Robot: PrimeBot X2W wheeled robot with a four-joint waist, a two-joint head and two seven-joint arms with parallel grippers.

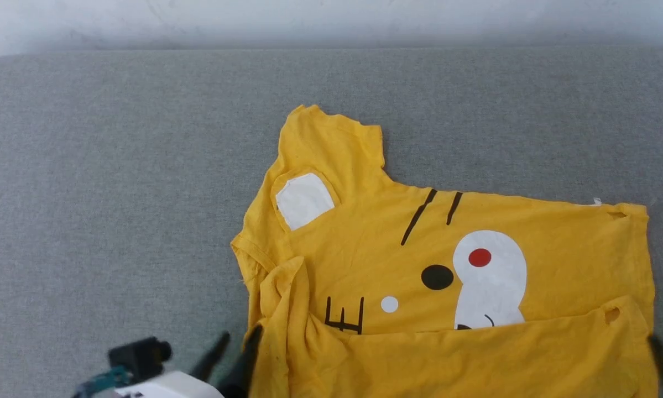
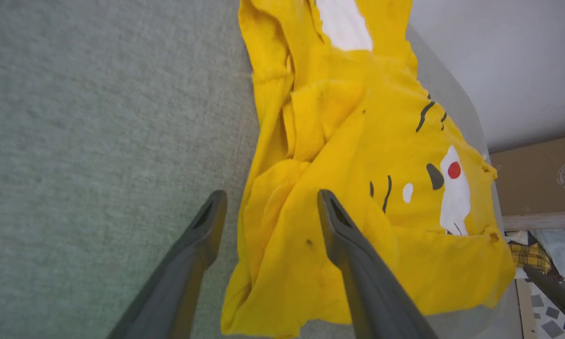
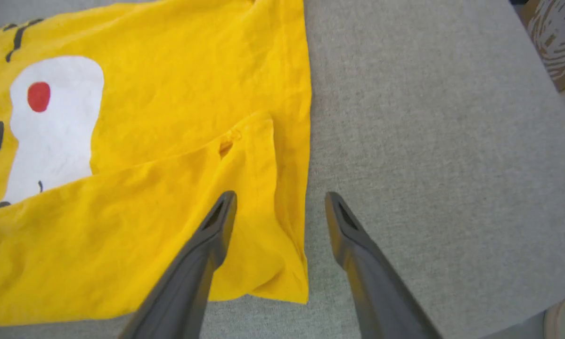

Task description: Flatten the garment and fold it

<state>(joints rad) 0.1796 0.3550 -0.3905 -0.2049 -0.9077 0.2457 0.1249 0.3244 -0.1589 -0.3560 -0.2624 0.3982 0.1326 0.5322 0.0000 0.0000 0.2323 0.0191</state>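
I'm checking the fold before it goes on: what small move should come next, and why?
Probably the open left gripper should pull the bunched sleeve flat: the shirt has its near edge folded over, but that corner is crumpled.

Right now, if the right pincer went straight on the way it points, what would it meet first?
The right pincer would likely meet the side edge of the garment first; depth is unclear.

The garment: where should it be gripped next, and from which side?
Probably the garment at both ends of its folded-over near strip: right gripper on the flat right corner, left gripper on the bunched left end, each from the near side. Both open grippers straddle those free edges.
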